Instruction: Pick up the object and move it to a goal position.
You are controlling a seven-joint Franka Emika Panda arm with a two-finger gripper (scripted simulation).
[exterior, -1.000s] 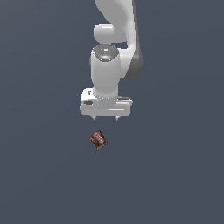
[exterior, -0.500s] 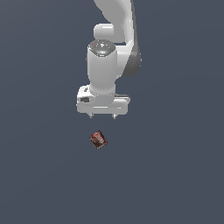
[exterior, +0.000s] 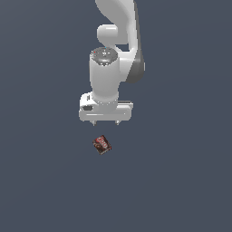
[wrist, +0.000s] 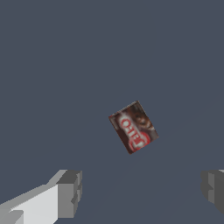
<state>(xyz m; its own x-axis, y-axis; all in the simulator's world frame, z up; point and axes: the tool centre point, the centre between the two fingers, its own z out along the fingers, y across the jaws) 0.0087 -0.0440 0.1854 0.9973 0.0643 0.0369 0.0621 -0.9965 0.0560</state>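
On the exterior view I have the white arm (exterior: 115,54) coming down from the top of the picture, smooth and glossy, with a rounded wrist barrel and a flat, blocky hand below it. The gripper (exterior: 105,123) hangs above the plain dark grey-blue floor (exterior: 181,181), and from here I only make out two short finger stubs poking down, set apart from each other. The object (exterior: 102,145) lies flat on the floor just below the gripper in the picture, turned at an angle, clear of both fingers.

On the wrist view I get what the other camera hides: the fingers (wrist: 70,192) are grey, squared, faceted blocks, one at each side, spread wide with bare floor between them and nothing held. The object (wrist: 133,127) reads here as a thin rectangular packet, dark brown with a red oval patch and pale lettering, its corners sharp, lying askew to the line between the fingers. It sits apart from both, not between them.
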